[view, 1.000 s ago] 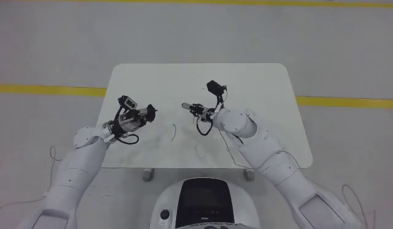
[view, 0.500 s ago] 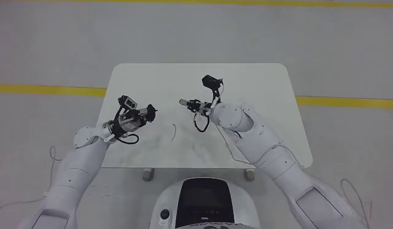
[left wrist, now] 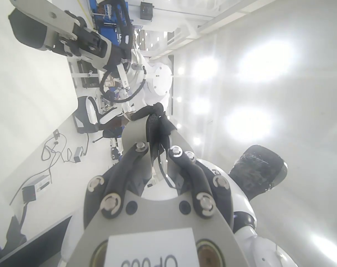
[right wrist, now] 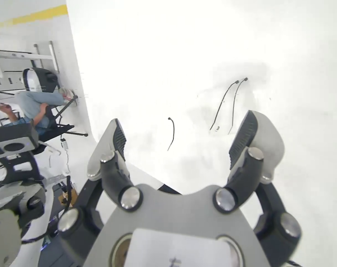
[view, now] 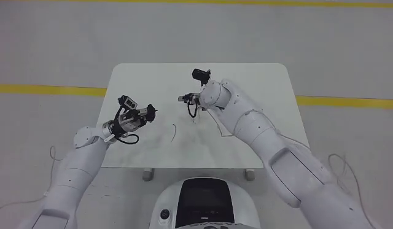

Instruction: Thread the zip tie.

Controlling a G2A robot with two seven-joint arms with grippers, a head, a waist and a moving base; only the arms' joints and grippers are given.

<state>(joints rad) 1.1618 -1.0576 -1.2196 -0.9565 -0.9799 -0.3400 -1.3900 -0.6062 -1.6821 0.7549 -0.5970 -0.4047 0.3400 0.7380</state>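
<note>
My left gripper [view: 151,112] hangs over the table's left half, shut on a bulky black object that is pinched between its fingertips, with a thin strand running back toward the palm. My right gripper [right wrist: 182,131] is open with nothing between its fingers, held above the middle of the white table [view: 258,81]. Below it lie three loose black zip ties: a single one [right wrist: 171,133] and a pair side by side [right wrist: 221,106]. In the top view the single tie [view: 174,132] lies between the two arms, nearer the front edge. The right gripper [view: 182,98] points toward the left one.
The table's left edge [right wrist: 74,56] runs well to the left of the loose ties. Bare tabletop stretches to the right and far side. A yellow floor line [view: 344,101] passes beyond the table.
My right arm has swung toward the table's far side and its gripper has shifted slightly farther from the front edge. The left arm has kept still with its bulky black object.
</note>
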